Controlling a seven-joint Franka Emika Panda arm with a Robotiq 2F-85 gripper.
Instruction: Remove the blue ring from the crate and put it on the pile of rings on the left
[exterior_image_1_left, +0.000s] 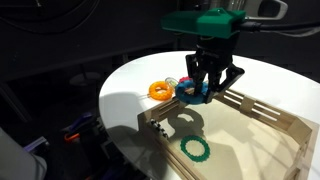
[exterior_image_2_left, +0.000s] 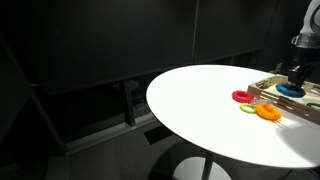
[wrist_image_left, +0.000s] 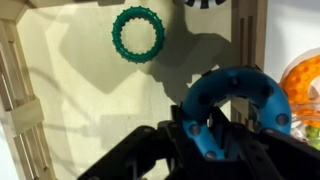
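Gripper: clamped on blue ring | place: above crate left wall | pile of rings: just beyond it, leftward, on tabletop

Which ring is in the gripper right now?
The blue ring, the thick one clamped in the gripper. The thinner green ring lies flat in the crate, and the orange ring sits outside it.
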